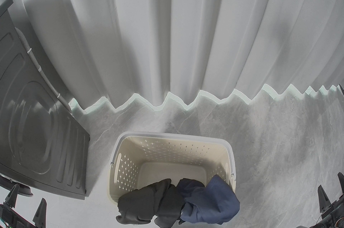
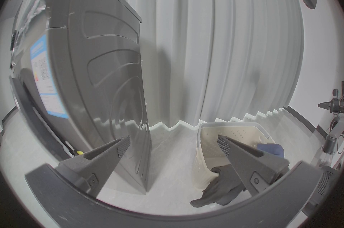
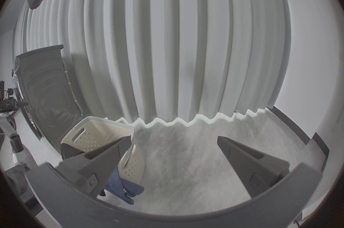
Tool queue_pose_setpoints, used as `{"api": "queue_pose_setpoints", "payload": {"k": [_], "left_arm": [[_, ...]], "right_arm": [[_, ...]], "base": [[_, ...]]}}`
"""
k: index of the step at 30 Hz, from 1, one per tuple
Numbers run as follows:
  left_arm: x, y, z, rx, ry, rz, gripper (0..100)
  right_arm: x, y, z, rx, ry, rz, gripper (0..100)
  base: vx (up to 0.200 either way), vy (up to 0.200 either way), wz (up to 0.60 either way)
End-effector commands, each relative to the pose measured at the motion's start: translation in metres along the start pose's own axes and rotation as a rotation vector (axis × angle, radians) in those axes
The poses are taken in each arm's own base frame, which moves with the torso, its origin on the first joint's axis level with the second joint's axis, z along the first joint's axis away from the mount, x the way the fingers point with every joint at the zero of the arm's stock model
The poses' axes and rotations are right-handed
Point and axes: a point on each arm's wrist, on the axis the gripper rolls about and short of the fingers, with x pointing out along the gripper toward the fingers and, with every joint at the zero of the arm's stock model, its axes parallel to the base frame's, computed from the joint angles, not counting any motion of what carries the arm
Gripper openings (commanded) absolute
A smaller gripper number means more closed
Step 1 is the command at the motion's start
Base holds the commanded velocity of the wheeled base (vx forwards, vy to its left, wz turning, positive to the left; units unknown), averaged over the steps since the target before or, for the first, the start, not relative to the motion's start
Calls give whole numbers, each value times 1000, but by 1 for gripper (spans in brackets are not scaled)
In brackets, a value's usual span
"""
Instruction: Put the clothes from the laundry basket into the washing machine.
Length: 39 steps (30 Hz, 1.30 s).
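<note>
Clothes (image 1: 200, 203) draped over basket (image 1: 172, 134) near rim, between left gripper (image 1: 28, 193) and right gripper (image 1: 330, 182), both spread wide, empty, washer (image 1: 36, 132) left.

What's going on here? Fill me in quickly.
Nothing is being handled at this moment. The laundry basket stands on the floor in front of the robot, with a dark grey garment and a blue garment draped over its near rim; the rest of the basket looks empty. The washing machine stands to the robot's left. The left gripper and right gripper are both open and empty, low on either side of the basket, touching no clothes.
</note>
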Motion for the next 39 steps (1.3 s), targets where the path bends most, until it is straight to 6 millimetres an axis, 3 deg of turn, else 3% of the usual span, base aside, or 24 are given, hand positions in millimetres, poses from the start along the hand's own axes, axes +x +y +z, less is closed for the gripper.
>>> {"api": "queue_pose_setpoints", "payload": {"k": [1,34,39], "left_arm": [[0,0,-5,0,-2,0,100],[0,0,-5,0,-2,0,100],[0,0,-5,0,-2,0,100]], "right_arm": [[0,0,-5,0,-2,2,100],[0,0,-5,0,-1,2,100],[0,0,-5,0,-2,2,100]], "base": [[-200,0,0],[-200,0,0],[0,0,0]]}}
